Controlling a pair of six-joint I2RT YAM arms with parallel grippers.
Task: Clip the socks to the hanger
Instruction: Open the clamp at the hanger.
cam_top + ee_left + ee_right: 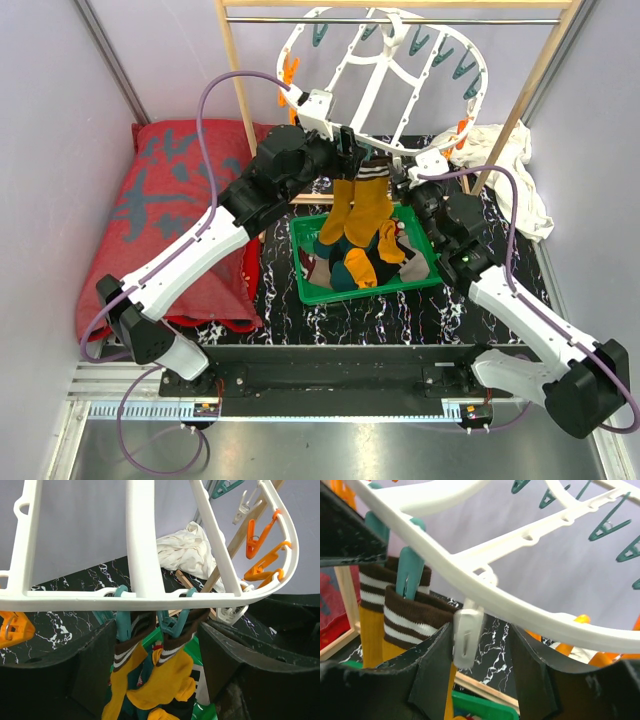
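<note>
The white oval hanger hangs from the rail at the back. Two mustard socks with brown-and-white striped cuffs hang from teal pegs on its near rim. My left gripper is open, its fingers either side of the two hanging socks just below the rim. My right gripper is open under the rim, with a white peg against its left finger. The clipped socks hang to its left. More socks, mustard and dark, lie in the green basket.
A light wooden rack frame stands around the hanger. A white cloth lies at the back right, beside the rack's right leg. A red cloth covers the left side. Orange pegs and teal pegs hang along the hanger.
</note>
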